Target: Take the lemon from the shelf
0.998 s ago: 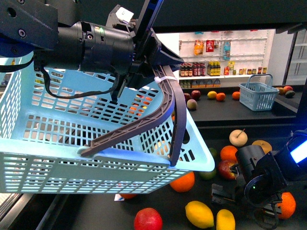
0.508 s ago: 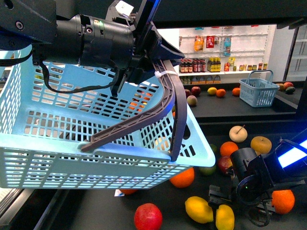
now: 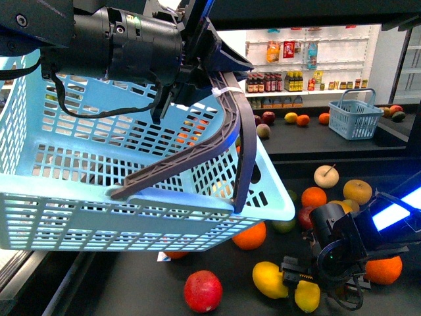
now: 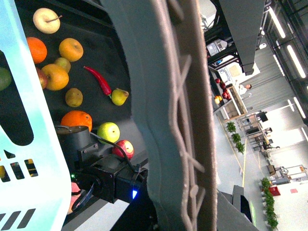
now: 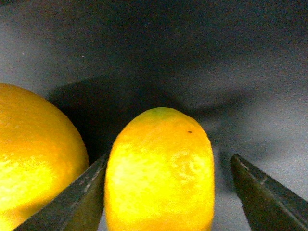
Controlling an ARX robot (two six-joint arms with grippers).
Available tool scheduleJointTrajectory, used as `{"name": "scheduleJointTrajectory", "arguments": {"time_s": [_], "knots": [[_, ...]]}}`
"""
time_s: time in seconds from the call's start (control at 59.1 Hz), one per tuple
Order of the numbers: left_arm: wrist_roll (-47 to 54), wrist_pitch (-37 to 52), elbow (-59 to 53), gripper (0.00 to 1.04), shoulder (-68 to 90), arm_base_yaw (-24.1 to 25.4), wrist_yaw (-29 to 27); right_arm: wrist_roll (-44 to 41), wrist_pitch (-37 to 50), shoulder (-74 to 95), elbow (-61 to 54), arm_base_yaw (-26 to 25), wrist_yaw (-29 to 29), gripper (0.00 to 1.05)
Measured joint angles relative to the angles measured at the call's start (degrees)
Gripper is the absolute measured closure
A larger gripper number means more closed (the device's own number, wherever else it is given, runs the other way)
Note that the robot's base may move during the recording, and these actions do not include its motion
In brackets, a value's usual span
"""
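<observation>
The lemon [image 5: 161,173] was bright yellow, greenish at its tip, with one dark speck. The shelf [image 3: 125,289] was black. The basket [image 3: 79,217] was pale blue with a slotted grid pattern, and its handle [image 3: 227,131] was grey-brown. At near left lay a red fruit [image 3: 202,290].

Basket handle [image 4: 178,120]: grey-brown and ribbed, seen close up across the middle.
Basket wall [image 4: 29,159]: pale blue and slotted, beside the handle.
Shelf [image 4: 96,38]: dark, strewn with fruit; a red chilli [image 4: 98,81] is laid beside a pear [image 4: 119,96].
Right arm [image 4: 108,175]: black, a blue light lit, next to a red apple [image 4: 125,148].
</observation>
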Motion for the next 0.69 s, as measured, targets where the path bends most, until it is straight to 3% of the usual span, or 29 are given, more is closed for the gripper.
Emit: {"name": "scheduleJointTrajectory", "arguments": {"time_s": [0.102,0.22,0.508,0.694], "knots": [[0.0,0.0,0.0,0.96,0.0,0.0,0.0,-0.3,0.8,-0.1,-0.9,-0.2,-0.2,0.47],[0.0,0.0,0.0,0.96,0.0,0.0,0.0,-0.5,2.1,-1.7,-3.4,-0.8,-0.4,0.56],[0.0,0.0,0.0,0.96,0.0,0.0,0.0,-3.3,9.4,-13.2,-16.0,-5.1,-1.5,0.58],[0.0,0.0,0.0,0.96,0.0,0.0,0.0,-5.2,14.7,-29.0,-26.6,-8.1,-8.7,0.59]]}}
